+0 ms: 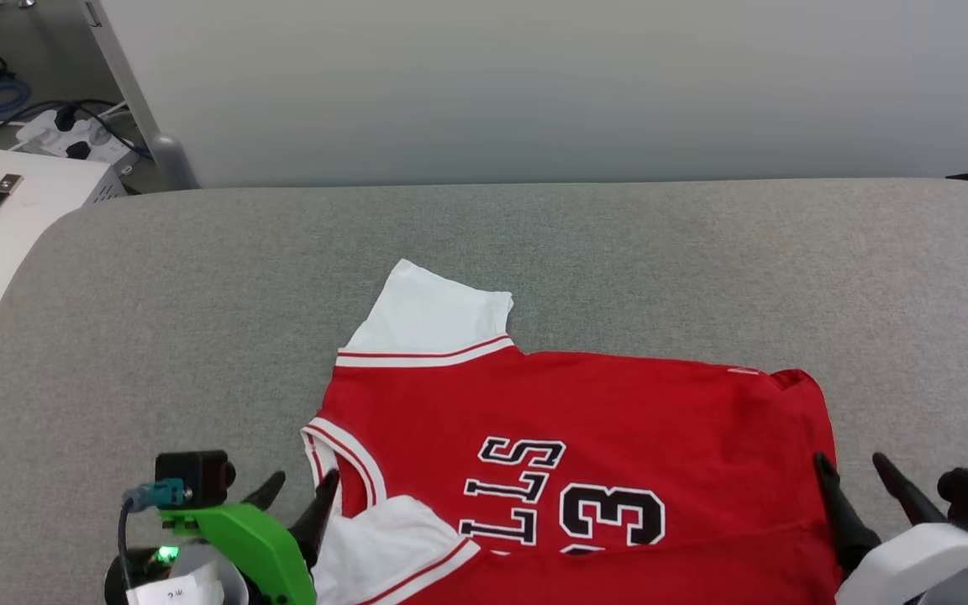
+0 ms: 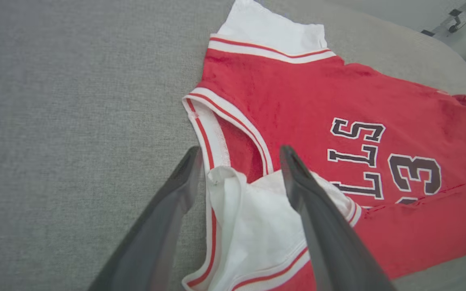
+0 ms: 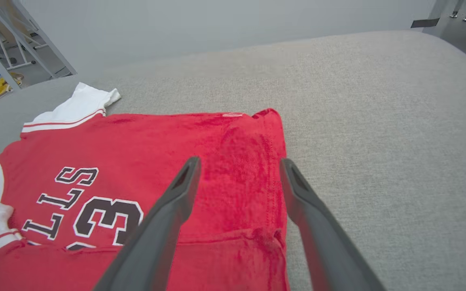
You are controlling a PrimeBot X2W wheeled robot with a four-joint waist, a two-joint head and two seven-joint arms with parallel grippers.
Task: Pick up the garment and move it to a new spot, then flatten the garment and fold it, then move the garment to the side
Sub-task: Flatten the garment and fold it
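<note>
You've got L claw [image 1: 303, 496] spread apart at white sleeve [image 2: 257, 230], R claw [image 1: 852, 470] apart at red edge; garment [image 1: 618, 403] on grey surface [image 1: 156, 336] reads "LLS" & "3".

The garment [image 1: 585, 420] bears black letters "LLS" and a "3".

red garment [image 3: 136, 149], right end effector [image 3: 240, 161] spread above
</note>
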